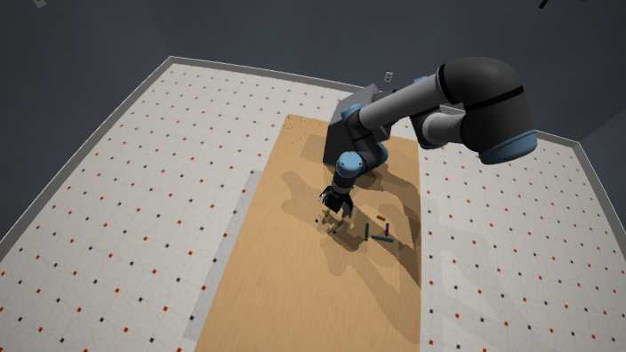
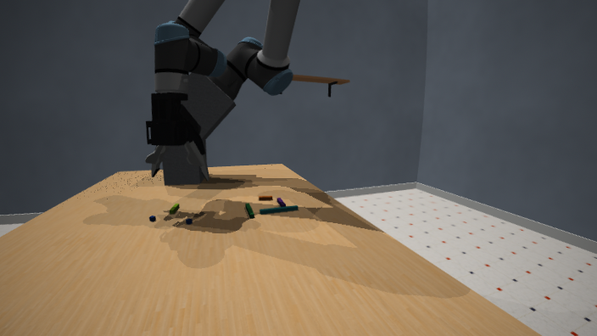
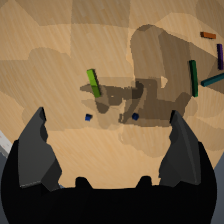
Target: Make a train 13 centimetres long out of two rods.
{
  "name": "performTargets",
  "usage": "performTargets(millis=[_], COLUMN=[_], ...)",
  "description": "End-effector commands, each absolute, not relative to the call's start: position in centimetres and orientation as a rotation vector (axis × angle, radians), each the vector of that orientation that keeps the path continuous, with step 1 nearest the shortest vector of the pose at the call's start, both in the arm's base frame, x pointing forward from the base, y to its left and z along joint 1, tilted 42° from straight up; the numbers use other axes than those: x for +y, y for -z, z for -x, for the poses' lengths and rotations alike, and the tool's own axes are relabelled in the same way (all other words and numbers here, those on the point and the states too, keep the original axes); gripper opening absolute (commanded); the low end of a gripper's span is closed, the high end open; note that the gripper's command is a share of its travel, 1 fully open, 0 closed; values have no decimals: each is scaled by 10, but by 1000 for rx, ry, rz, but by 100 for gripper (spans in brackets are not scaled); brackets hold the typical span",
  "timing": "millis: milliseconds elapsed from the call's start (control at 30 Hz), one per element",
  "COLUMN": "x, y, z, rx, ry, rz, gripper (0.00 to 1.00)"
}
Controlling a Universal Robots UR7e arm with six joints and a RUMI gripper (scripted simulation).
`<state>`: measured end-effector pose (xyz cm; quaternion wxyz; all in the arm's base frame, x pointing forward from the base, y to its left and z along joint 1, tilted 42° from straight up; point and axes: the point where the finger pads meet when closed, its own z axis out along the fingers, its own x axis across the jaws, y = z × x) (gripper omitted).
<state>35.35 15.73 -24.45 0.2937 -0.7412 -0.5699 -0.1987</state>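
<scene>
My gripper [image 1: 335, 208] [image 2: 181, 177] [image 3: 108, 109] is open and empty, high above the table near the lime rod. The lime rod [image 1: 327, 212] [image 2: 174, 209] [image 3: 93, 83] lies alone. A green rod [image 1: 367, 232] [image 2: 249, 210] [image 3: 194, 78] lies across from one end of a turquoise rod [image 1: 382, 238] [image 2: 278, 210] [image 3: 214, 79], at a steep angle with a small gap. A purple rod [image 1: 387, 229] [image 2: 281, 202] [image 3: 220, 56] has one end close to the turquoise rod's side. An orange rod [image 1: 381, 218] [image 2: 265, 198] [image 3: 208, 35] lies beyond. No two rods lie in line end to end.
Two small blue rods lie apart: one blue rod [image 1: 317, 220] [image 2: 153, 218] [image 3: 88, 117] near the lime rod, another blue rod [image 1: 334, 232] [image 2: 189, 221] [image 3: 135, 116] between it and the green rod. The arm's grey base block [image 1: 331, 144] stands at the back.
</scene>
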Motion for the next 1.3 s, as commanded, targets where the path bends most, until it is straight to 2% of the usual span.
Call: performTargets(millis=[0,1233,1267], x=[152,139,139], y=[249,262,262], z=[-352,-347,-347], rx=[-1603,-1803,-1803], ry=[570,658,658], rz=[1909,1754,1754], gripper=[100,100,14])
